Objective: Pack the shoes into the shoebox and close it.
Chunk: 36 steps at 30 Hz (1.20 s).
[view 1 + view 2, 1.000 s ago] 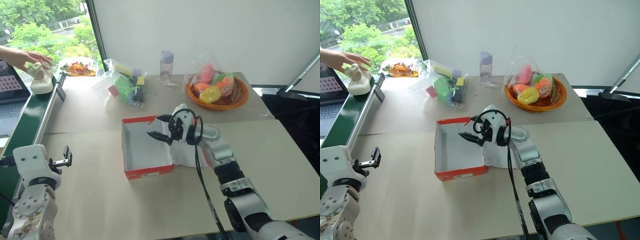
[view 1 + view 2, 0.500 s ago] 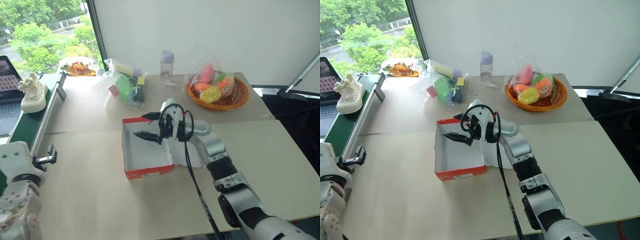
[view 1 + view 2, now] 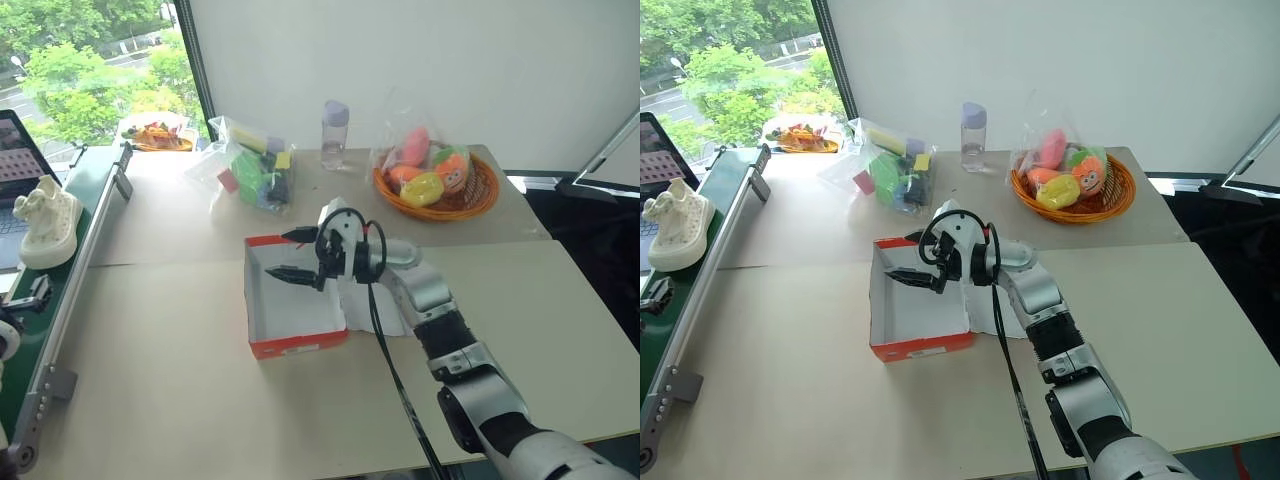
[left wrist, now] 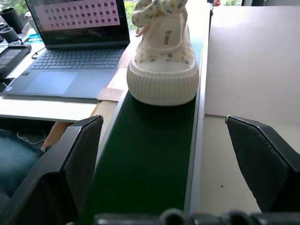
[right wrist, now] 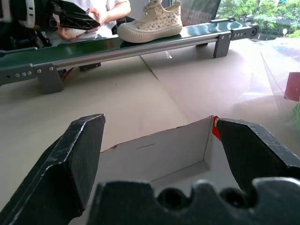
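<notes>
head views: the right gripper hovers with fingers spread wide over the open red shoebox. left wrist view: the left gripper, spread wide and empty, faces a cream shoe on the green conveyor belt. right wrist view: the shoebox lies below.

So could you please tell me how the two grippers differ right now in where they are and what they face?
The left gripper faces the shoe on the green conveyor; the right gripper hangs over the open shoebox. The left sits at the table's far left edge, the right at mid-table. Both have open, empty jaws.
</notes>
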Each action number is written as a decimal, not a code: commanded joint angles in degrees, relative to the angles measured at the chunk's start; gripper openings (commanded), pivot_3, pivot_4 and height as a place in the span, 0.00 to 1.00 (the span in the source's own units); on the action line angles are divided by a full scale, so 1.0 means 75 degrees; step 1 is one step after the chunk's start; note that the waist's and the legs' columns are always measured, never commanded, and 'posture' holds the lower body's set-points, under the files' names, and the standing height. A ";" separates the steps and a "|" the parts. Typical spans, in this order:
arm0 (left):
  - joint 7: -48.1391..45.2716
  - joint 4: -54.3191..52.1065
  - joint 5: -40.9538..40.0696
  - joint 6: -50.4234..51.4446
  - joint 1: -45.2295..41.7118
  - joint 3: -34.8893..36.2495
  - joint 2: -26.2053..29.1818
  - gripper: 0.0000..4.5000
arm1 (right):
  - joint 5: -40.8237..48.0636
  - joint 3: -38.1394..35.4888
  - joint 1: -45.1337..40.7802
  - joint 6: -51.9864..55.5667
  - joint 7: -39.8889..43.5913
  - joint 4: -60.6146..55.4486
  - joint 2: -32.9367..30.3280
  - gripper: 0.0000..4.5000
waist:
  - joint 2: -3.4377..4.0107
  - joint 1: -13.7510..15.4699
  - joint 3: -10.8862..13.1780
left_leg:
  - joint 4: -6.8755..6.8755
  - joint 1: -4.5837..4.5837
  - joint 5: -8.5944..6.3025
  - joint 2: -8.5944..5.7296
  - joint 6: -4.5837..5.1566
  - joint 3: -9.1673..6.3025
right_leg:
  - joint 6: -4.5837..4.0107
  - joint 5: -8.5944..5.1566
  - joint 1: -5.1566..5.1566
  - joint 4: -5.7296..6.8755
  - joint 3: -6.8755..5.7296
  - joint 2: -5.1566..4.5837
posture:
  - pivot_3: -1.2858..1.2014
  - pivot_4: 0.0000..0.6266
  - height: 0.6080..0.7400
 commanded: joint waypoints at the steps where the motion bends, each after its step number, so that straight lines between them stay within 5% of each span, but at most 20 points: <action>1: -0.0333 0.0795 0.0083 -0.0733 -0.0202 -0.0052 0.0346 1.00 | 0.0293 -0.0078 0.0069 0.0259 0.0174 -0.0604 -0.0143 1.00 | 0.0000 -0.0011 0.0000 | 0.0000 0.0000 0.0000 0.0000 -0.0001 0.0000 | 0.0000 0.0000 0.0000 0.0000 -0.0002 0.0000 | 0.52 0.24 1.00; 21: -0.0968 0.3979 0.0283 -0.2249 -0.1378 -0.0929 0.1023 1.00 | 0.0391 -0.0130 0.0437 0.0746 -0.0161 -0.1349 -0.0502 1.00 | -0.0002 0.0118 -0.0001 | -0.0001 0.0001 0.0003 0.0006 -0.0013 0.0003 | -0.0005 -0.0003 0.0003 0.0013 -0.0028 -0.0006 | 0.52 0.24 1.00; 34: -0.0991 0.3500 -0.0255 -0.1488 -0.1251 -0.0949 0.0699 0.05 | 0.0305 -0.0024 0.0417 0.0673 -0.0189 -0.1279 -0.0553 1.00 | 0.0001 0.0177 0.0000 | -0.0002 0.0011 0.0008 0.0014 -0.0021 0.0004 | -0.0017 -0.0007 0.0007 0.0026 -0.0036 -0.0002 | 0.52 0.24 1.00; 36: -0.0963 0.3445 -0.0292 -0.1455 -0.1235 -0.0952 0.0687 0.02 | 0.0300 -0.0014 0.0418 0.0669 -0.0191 -0.1281 -0.0552 1.00 | 0.0001 0.0189 0.0000 | -0.0002 0.0011 0.0009 0.0013 -0.0021 0.0004 | -0.0017 -0.0007 0.0008 0.0026 -0.0036 -0.0002 | 0.52 0.24 1.00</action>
